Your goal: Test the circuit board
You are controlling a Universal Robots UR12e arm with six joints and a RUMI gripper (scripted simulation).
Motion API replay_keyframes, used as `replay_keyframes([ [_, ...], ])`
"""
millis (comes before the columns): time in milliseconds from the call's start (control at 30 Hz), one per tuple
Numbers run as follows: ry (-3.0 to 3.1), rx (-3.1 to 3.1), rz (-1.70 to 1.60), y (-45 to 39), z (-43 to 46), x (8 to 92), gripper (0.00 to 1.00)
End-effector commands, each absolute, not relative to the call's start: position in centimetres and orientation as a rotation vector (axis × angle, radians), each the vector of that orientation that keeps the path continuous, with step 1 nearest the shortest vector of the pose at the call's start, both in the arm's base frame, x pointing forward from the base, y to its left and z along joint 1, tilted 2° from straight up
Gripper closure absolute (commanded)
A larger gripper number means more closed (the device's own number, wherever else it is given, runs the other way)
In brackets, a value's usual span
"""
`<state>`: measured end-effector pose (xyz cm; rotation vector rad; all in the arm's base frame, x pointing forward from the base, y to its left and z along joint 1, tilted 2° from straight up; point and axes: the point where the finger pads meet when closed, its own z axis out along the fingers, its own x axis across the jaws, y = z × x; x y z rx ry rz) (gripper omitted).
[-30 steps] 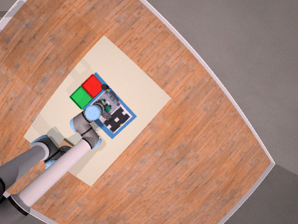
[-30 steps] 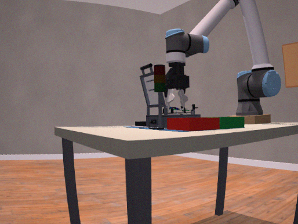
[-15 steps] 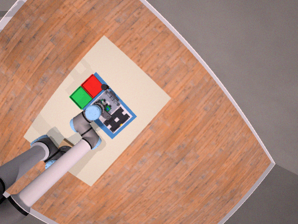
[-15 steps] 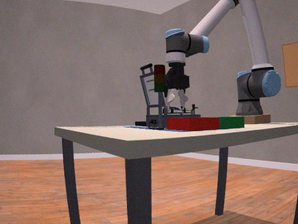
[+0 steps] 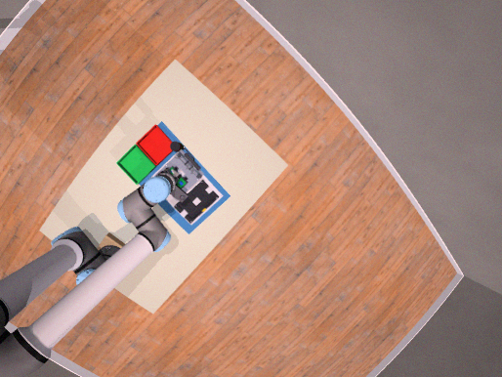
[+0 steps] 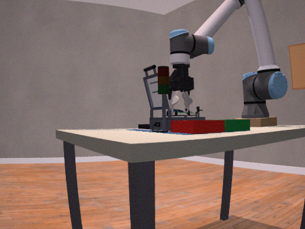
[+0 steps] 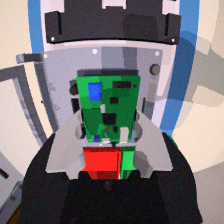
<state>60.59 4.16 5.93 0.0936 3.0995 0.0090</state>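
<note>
Green board (image 5: pixel 182 183) (image 6: pixel 190 113) (image 7: pixel 109 107), seemingly gripped between two fingers of gripper (image 6: pixel 180 110) (image 7: pixel 108 110). One raised lid (image 5: pixel 189 163) (image 6: pixel 147 90) (image 7: pixel 26 92). One red bin (image 5: pixel 155 146) (image 6: pixel 196 126) (image 7: pixel 101 162), one green bin (image 5: pixel 137 164) (image 6: pixel 238 125) (image 7: pixel 127 162).

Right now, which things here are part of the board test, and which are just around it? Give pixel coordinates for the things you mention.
Part of the job:
- green circuit board (image 7: pixel 111 107)
- tester with its raised lid (image 6: pixel 147 89)
- black tray (image 5: pixel 195 207) (image 7: pixel 112 22)
- signal light (image 6: pixel 163 80)
- red bin (image 5: pixel 155 145) (image 6: pixel 194 127) (image 7: pixel 101 162)
- green bin (image 5: pixel 137 164) (image 6: pixel 237 125)

Just around it:
- tan panel on the wall (image 6: pixel 297 66)
- white baseboard (image 6: pixel 44 160)
</note>
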Motion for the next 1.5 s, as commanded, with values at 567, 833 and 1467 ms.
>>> replay_keyframes([
  [567,3.098,0.094,0.009,4.14,5.96,60.61,0.61],
  [833,3.098,0.094,0.009,4.14,5.96,60.61,0.61],
  [1467,3.098,0.094,0.009,4.14,5.96,60.61,0.61],
])
